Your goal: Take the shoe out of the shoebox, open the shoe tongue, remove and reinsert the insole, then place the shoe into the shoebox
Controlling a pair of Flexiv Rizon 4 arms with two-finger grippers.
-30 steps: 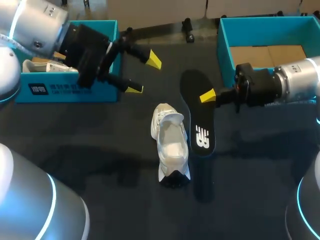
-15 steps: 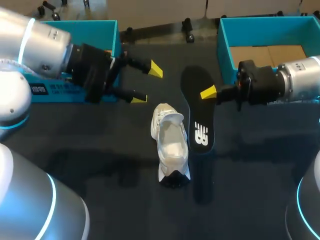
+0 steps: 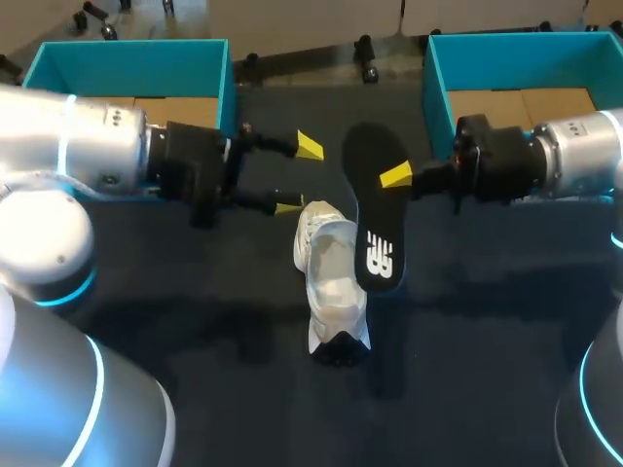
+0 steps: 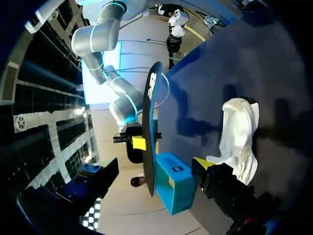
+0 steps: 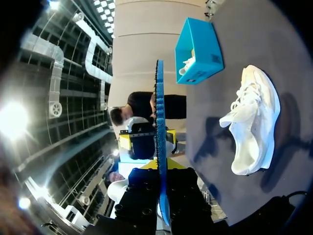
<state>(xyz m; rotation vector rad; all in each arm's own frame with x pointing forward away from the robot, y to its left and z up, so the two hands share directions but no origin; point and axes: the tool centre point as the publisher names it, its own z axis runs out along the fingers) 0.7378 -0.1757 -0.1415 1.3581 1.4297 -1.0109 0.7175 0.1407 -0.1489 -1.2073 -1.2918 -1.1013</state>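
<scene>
Head view: your right gripper grips the insole, its length nearly parallel to the shoe mid-table, on its right-edge side. Your left gripper, fingers spread, hovers at the shoe's far end.

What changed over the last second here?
The left claw, open, moved from the left shoebox toward the shoe. The right claw, shut on the insole, swung its free end toward the shoe. The shoe stayed put.
</scene>
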